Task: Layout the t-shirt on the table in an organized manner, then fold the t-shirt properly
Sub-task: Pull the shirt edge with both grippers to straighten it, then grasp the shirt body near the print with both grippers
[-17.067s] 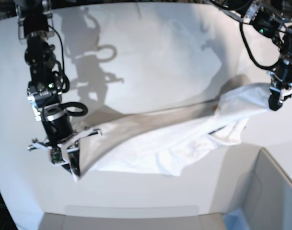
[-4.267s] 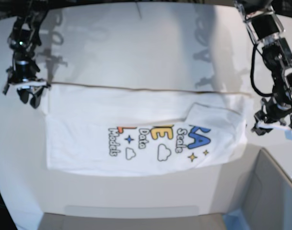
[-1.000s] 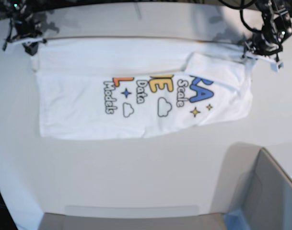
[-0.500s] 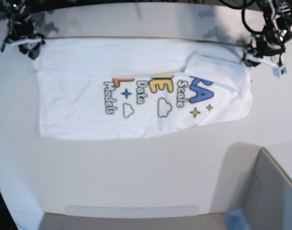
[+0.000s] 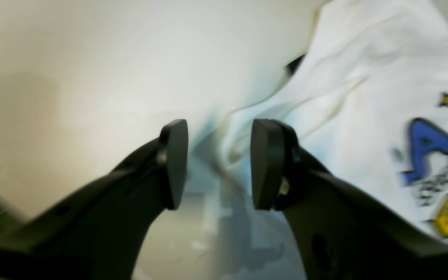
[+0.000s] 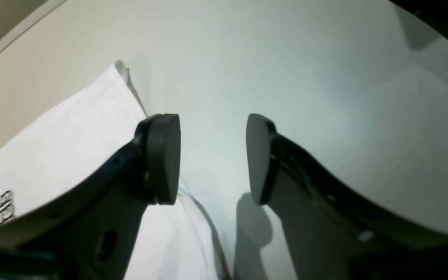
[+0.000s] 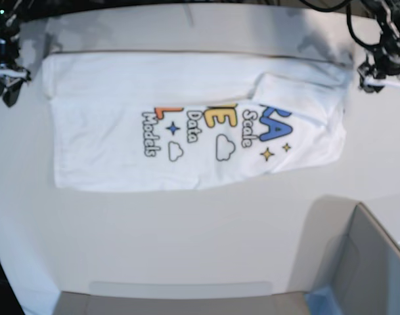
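White printed t-shirt (image 7: 186,125) lying part-folded across the white surface (image 7: 186,243), one sleeve folded over the print. Just released: left tool (image 5: 216,163) and right tool (image 6: 212,155) now open, empty, pulled clear beside the far corners. Laying out apparently finished, folding begun.

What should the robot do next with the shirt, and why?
Probably grab the near side and fold it over. The white cloth t-shirt with the colourful print lies part-folded on the plain white table, both tools are open and empty, and the far side already covers some letters.
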Available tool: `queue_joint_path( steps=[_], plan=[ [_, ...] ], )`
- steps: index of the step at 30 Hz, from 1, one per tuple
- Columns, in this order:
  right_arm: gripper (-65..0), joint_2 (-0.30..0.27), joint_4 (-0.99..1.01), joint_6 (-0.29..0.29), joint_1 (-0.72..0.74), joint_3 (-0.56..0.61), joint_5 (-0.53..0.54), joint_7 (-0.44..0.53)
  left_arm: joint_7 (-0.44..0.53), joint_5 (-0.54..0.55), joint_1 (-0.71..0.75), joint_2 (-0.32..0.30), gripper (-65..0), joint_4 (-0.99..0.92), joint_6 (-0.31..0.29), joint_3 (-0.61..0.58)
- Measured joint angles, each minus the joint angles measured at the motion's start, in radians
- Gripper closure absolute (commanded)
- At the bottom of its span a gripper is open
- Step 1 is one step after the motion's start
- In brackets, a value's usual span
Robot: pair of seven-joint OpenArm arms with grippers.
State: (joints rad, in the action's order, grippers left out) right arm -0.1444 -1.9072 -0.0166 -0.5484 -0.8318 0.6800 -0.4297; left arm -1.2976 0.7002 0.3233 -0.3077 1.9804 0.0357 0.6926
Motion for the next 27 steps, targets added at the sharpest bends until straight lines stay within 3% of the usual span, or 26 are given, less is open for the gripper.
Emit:
queue_joint_path(
  steps=[3,6,10,13,19,23,27],
  plan=[
    [-27.6,-0.059,-0.012,-0.003,0.050,0.126,-0.003,0.009,0.012,0.001,-0.161,-0.034,-26.5,0.000,0.001,-0.113],
    [-27.6,-0.107,-0.014,0.010,0.085,0.285,-0.001,0.009,0.013,-0.003,-0.293,-0.101,-26.5,-0.009,0.000,-0.341],
    [-27.6,-0.116,-0.012,-0.008,0.118,0.467,-0.106,0.001,0.016,-0.009,-0.442,-0.158,-26.6,-0.068,-0.008,-0.578],
    [-27.6,-0.114,-0.011,-0.003,0.156,0.559,-0.186,-0.018,0.019,-0.125,-0.500,-0.170,-26.7,-0.170,0.000,-0.689],
    [-27.6,-0.104,-0.011,-0.003,0.229,0.620,-0.231,-0.209,0.159,-0.268,-0.525,-0.170,-30.6,-0.403,-0.005,-0.910],
    [-27.6,-0.066,-0.011,-0.001,0.253,0.618,-0.232,-0.222,0.229,-0.363,-0.549,-0.172,-33.3,-0.521,0.000,-0.966],
    [-27.6,-0.071,-0.011,-0.003,0.246,0.615,-0.235,-0.225,0.308,-0.369,-0.555,-0.174,-34.1,-0.594,0.000,-0.974]
  ],
)
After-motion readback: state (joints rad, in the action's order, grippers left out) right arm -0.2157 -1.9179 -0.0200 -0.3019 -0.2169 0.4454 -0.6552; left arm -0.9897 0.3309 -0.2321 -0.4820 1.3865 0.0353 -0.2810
